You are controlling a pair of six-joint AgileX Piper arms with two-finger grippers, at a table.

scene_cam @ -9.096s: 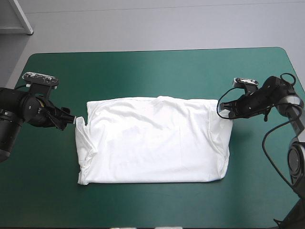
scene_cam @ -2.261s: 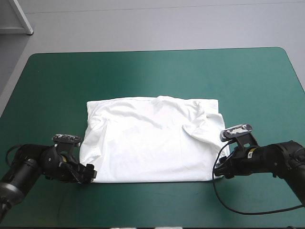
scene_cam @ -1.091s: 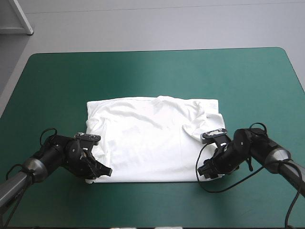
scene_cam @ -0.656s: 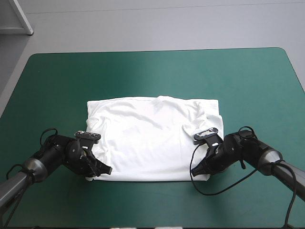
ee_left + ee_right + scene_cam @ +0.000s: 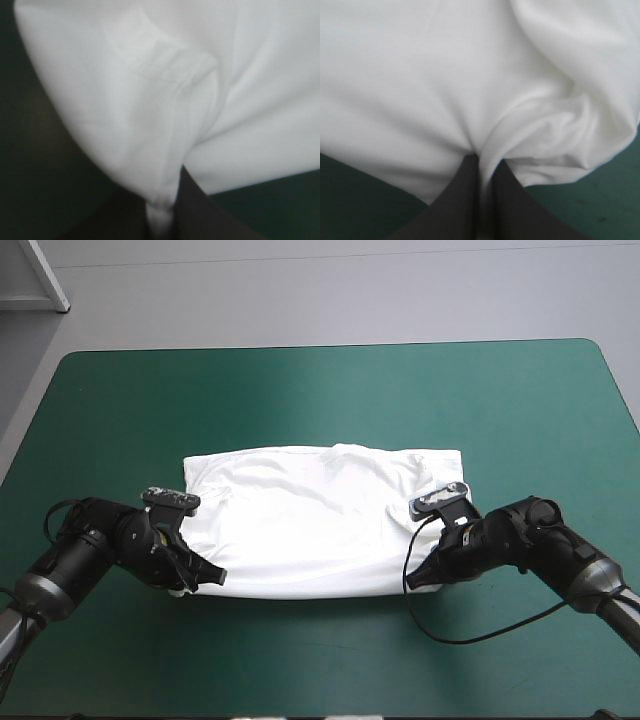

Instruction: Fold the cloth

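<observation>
From up top my fingertips were pretty much hidden. The left gripper (image 5: 207,580) and right gripper (image 5: 418,580) both ended right at the near edge of the T-shirt (image 5: 320,520), and the wrists covered the tips, so no telling from there what they were doing. The wrist cams sorted that out: each pair of black fingers (image 5: 462,200) was pressed nearly together with a pinch of white cloth between, the left pair on a stitched hem (image 5: 172,125) that looked blurry. Those views only gave me a white field with bits of teal-green cover (image 5: 320,390) beside it, far edge cut off. The high view had the whole T-shirt, a wide white rectangle mid-table, grippers at its near-left and near-right corners.
</observation>
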